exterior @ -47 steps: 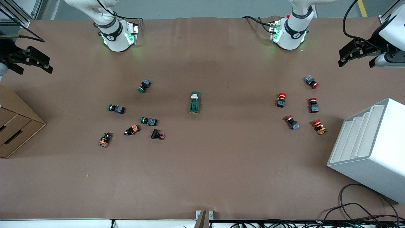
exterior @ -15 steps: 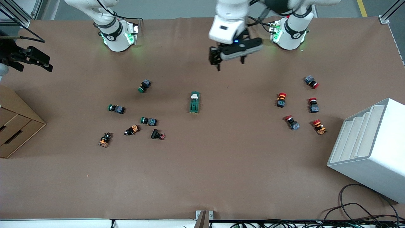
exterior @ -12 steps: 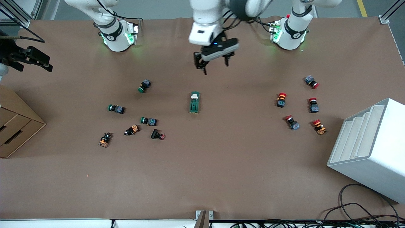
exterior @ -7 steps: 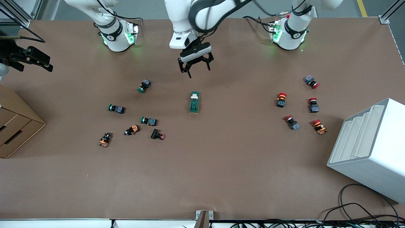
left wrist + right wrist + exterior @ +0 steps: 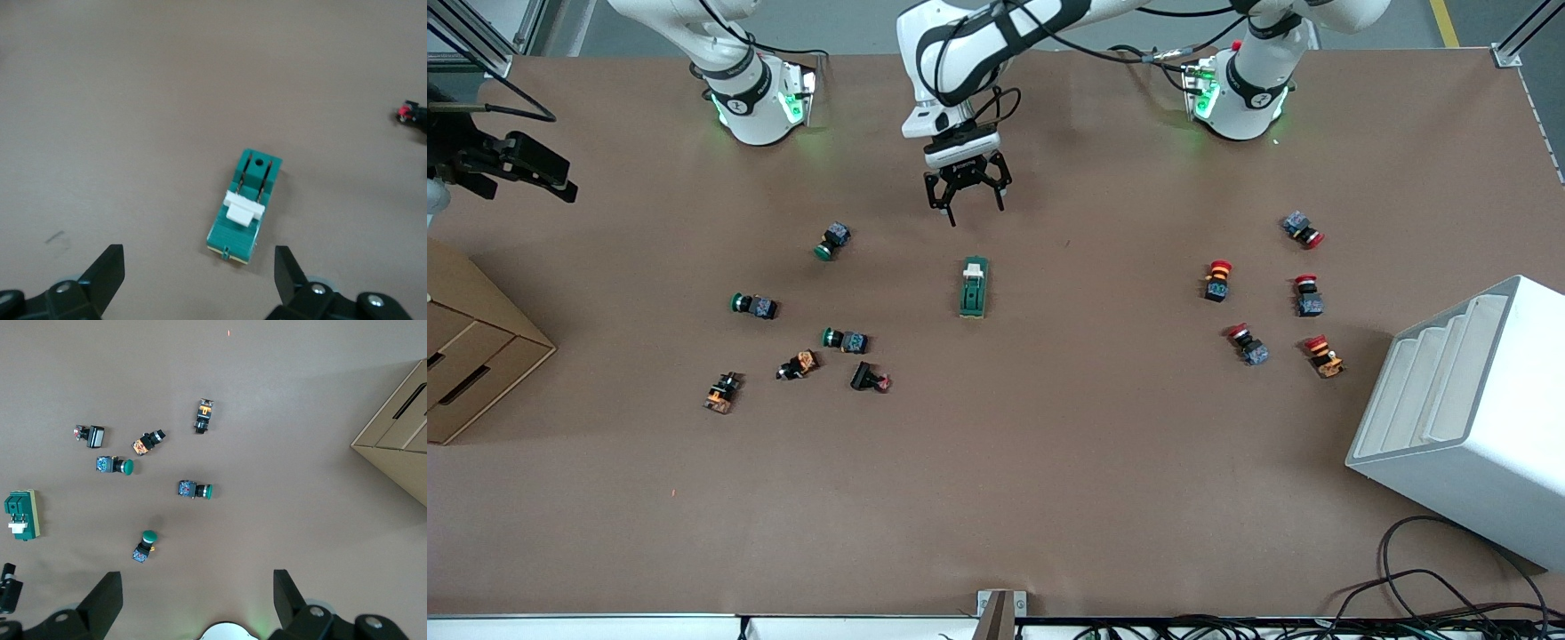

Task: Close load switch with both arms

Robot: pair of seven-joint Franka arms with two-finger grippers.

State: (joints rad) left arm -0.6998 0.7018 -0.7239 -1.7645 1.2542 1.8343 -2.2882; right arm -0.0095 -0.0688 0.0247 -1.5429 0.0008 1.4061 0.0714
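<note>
The load switch (image 5: 974, 287), a dark green block with a white lever (image 5: 975, 267) at the end toward the robot bases, lies flat mid-table. My left arm reaches across from its base, and the left gripper (image 5: 969, 210) hangs open over bare table just off the lever end. In the left wrist view the switch (image 5: 245, 207) lies ahead of the open left gripper (image 5: 198, 268), with nothing between the fingers. My right gripper (image 5: 551, 178) waits open above the table edge at the right arm's end. Its wrist view shows the spread right gripper (image 5: 195, 597) and the switch (image 5: 21, 515) far off.
Green push buttons (image 5: 833, 240) (image 5: 753, 305) (image 5: 845, 339) and orange-black parts (image 5: 798, 364) lie toward the right arm's end. Red push buttons (image 5: 1217, 280) (image 5: 1308, 295) lie toward the left arm's end. A cardboard box (image 5: 471, 356) and a white rack (image 5: 1467, 418) stand at the table's ends.
The left arm swung in from its end of the table and came down toward the switch's lever end, its gripper turning as it went. The right arm and the switch stayed put.
</note>
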